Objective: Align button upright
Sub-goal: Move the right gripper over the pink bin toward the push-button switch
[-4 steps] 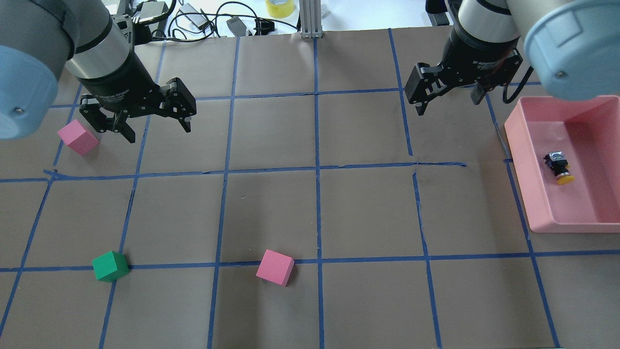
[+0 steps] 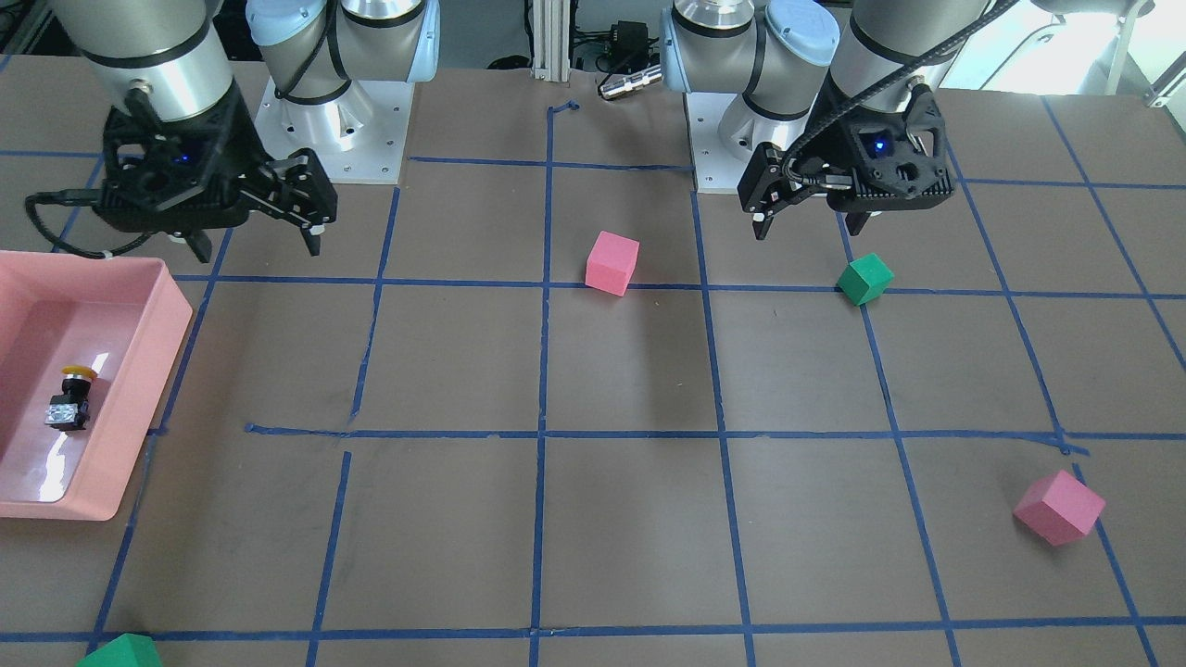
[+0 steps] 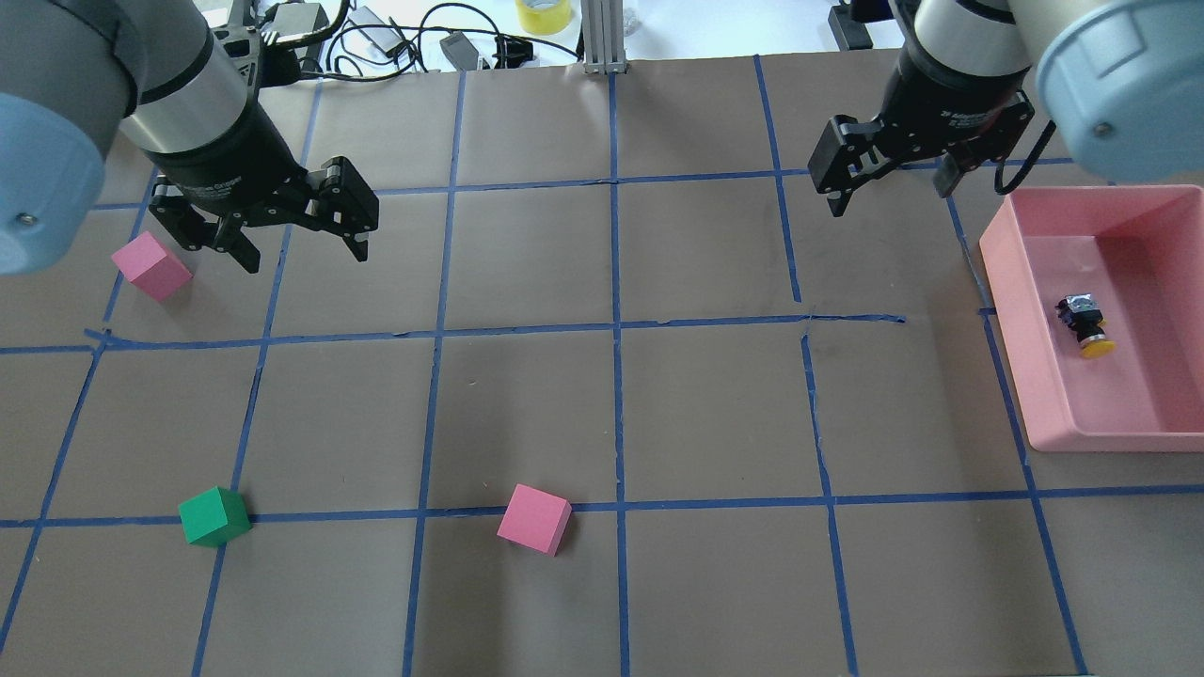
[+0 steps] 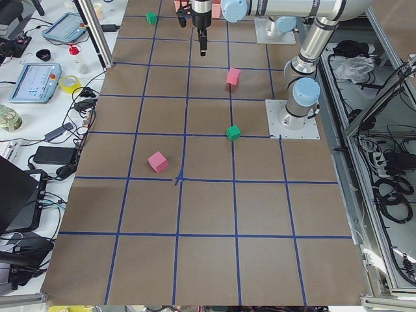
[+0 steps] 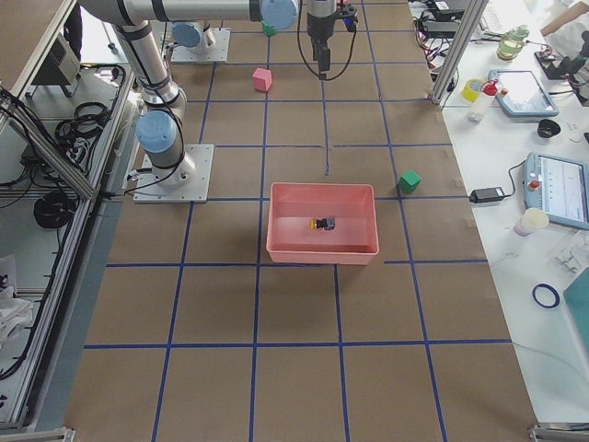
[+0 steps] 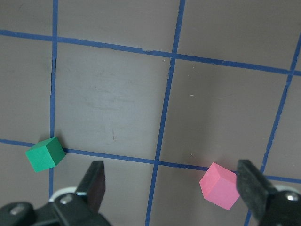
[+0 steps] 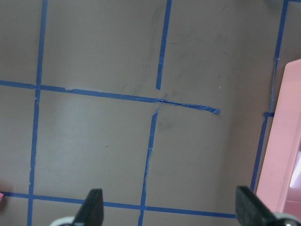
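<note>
The button (image 3: 1088, 326) has a yellow cap on a black body with a silvery block. It lies on its side inside the pink tray (image 3: 1110, 437) at the table's right. It also shows in the front view (image 2: 69, 400) and the right side view (image 5: 322, 224). My right gripper (image 3: 891, 196) is open and empty, hovering left of the tray's far corner. Its wrist view shows the open gripper (image 7: 170, 207) over bare table, with the tray's edge (image 7: 282, 155) at right. My left gripper (image 3: 306, 249) is open and empty at the far left.
A pink cube (image 3: 150, 266) lies just left of the left gripper. A green cube (image 3: 214, 516) and another pink cube (image 3: 534, 518) lie nearer the robot. A further green cube (image 2: 120, 653) sits at the operators' edge. Blue tape lines grid the brown table.
My right gripper has shifted a little to the right and farther from the robot, closer to the tray. My left arm has stayed in place. The button has not moved.
</note>
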`<state>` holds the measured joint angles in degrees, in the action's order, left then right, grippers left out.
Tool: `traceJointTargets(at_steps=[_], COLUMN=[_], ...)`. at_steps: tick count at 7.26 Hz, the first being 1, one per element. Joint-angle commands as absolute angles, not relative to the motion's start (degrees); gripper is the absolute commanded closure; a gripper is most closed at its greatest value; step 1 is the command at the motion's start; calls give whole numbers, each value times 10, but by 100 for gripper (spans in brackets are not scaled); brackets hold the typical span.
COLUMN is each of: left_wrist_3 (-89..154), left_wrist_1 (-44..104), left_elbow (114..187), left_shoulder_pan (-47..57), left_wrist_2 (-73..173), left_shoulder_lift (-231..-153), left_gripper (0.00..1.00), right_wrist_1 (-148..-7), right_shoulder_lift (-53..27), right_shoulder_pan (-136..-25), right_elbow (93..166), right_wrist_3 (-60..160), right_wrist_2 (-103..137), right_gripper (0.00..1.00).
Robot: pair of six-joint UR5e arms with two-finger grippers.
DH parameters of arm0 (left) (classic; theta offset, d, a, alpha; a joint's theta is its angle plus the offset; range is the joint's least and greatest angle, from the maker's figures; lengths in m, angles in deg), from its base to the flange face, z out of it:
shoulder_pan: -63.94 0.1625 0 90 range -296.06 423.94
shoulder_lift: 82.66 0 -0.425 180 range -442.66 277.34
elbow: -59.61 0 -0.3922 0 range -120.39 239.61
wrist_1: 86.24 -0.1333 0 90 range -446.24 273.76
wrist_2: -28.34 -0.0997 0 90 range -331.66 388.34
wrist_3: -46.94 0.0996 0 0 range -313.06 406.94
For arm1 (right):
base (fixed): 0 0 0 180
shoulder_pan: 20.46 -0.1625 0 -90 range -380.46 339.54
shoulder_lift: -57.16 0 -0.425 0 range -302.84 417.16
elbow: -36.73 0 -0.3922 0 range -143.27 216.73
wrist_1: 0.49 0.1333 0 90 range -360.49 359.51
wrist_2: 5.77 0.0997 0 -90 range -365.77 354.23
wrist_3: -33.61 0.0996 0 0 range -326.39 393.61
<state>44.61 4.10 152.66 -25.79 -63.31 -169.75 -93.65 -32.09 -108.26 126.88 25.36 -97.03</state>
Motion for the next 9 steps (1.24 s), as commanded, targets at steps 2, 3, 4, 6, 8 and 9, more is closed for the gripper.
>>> traceJointTargets(at_steps=[2,3,4,6,8,9], left_wrist_3=[477,477,477,477,477,477], left_wrist_1=[79,79,79,79,79,80], left_elbow=[1523,1523,1525,1527,1529,1529], left_shoulder_pan=[-258,-257,-258,-257,-258,-257], left_wrist_2=[-632,-632,-631,-632,-633,-634], left_shoulder_lift=[-1691,-1691,-1691,-1691,-1691,-1691], left_gripper=[0,0,0,0,0,0], right_wrist_1=[-950,-987,-1022,-1128,-1240,-1275], right_shoulder_lift=[-278,-250,-224,-184,-148,-125], right_shoulder_pan=[-915,-883,-857,-807,-764,-749], right_elbow=[1273,1274,1279,1322,1387,1399], right_wrist_3=[115,64,45,15,-35,-54], right_wrist_2=[-968,-968,-967,-966,-946,-928], right_gripper=[0,0,0,0,0,0])
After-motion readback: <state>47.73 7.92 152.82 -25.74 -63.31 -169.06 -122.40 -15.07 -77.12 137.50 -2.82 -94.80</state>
